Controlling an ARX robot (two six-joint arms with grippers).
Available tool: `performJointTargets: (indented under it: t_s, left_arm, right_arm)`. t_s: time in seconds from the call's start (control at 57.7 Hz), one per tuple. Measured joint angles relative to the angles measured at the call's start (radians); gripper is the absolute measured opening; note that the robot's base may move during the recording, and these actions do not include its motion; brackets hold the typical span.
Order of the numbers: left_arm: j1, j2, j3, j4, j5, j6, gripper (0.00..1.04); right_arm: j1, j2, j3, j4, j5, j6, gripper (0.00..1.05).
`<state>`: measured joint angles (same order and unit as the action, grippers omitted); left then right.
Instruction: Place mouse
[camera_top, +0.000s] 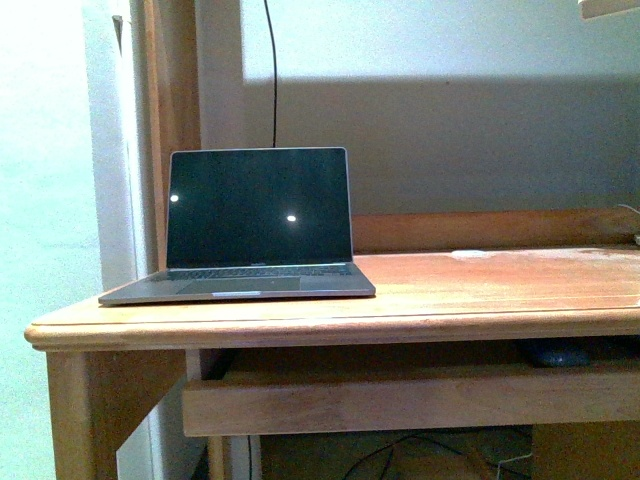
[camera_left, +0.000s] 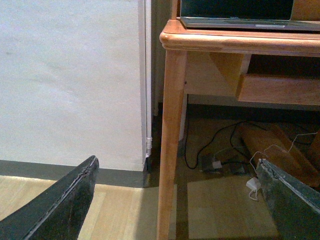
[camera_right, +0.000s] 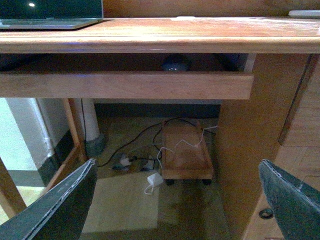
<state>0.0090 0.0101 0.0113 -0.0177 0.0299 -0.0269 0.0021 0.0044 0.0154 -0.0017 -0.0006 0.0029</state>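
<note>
The wooden desk (camera_top: 450, 290) holds a laptop (camera_top: 255, 215) at frame left; the mouse (camera_top: 555, 352) sits in the recess beneath, lower right. Your left gripper (camera_left: 177, 162) and right gripper (camera_right: 178, 162) both hang released and empty. Pickup isn't begun, so you'd likely reach the right one under first.

Wooden desk (camera_top: 480, 290) fills the lower frame, front edge rounded. Laptop (camera_top: 258, 215) stands open on the left part of the top, near the front edge, angled slightly. Its screen is dark and carries two small bright reflections. A thin dark cable (camera_top: 273, 70) runs straight up the wall (camera_top: 450, 130) behind the laptop. The right part of the desktop is worn pale in patches. Below the top, a wooden rail (camera_top: 400, 400) spans the opening. Behind it, in shadow at right, lies a dim dark rounded shape, apparently the mouse (camera_top: 555, 352). Loose wires (camera_top: 400, 455) lie on the floor beneath
</note>
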Motion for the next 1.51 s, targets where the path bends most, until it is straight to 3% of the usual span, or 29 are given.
performJointTargets:
  t_s: [0.017, 0.069, 0.312, 0.502, 0.658, 0.987, 1.247, 1.507]
  left_arm:
    - [0.021, 0.029, 0.021, -0.048, 0.079, -0.031, 0.97]
    - [0.042, 0.166, 0.044, -0.03, 0.178, -0.092, 0.97]
    - [0.024, 0.75, 0.127, 0.488, 0.127, 0.132, 0.97]
    - [0.003, 1.236, 0.273, 0.914, 0.137, 0.508, 0.97]
    - [-0.011, 1.54, 0.395, 1.135, 0.219, 0.821, 0.97]
    - [-0.068, 1.939, 0.722, 1.214, 0.32, 1.253, 0.97]
    - [-0.146, 2.067, 0.877, 1.19, 0.394, 1.293, 0.97]
    - [-0.142, 2.156, 0.964, 1.15, 0.416, 1.333, 0.97]
  right_arm:
    - [0.0, 0.0, 0.0, 0.0, 0.0, 0.0, 0.97]
    - [0.0, 0.0, 0.0, 0.0, 0.0, 0.0, 0.97]
    - [0.0, 0.0, 0.0, 0.0, 0.0, 0.0, 0.97]
    - [0.0, 0.0, 0.0, 0.0, 0.0, 0.0, 0.97]
    - [0.0, 0.0, 0.0, 0.0, 0.0, 0.0, 0.97]
    - [0.0, 0.0, 0.0, 0.0, 0.0, 0.0, 0.97]
    - [0.0, 0.0, 0.0, 0.0, 0.0, 0.0, 0.97]
    - [0.0, 0.0, 0.0, 0.0, 0.0, 0.0, 0.97]
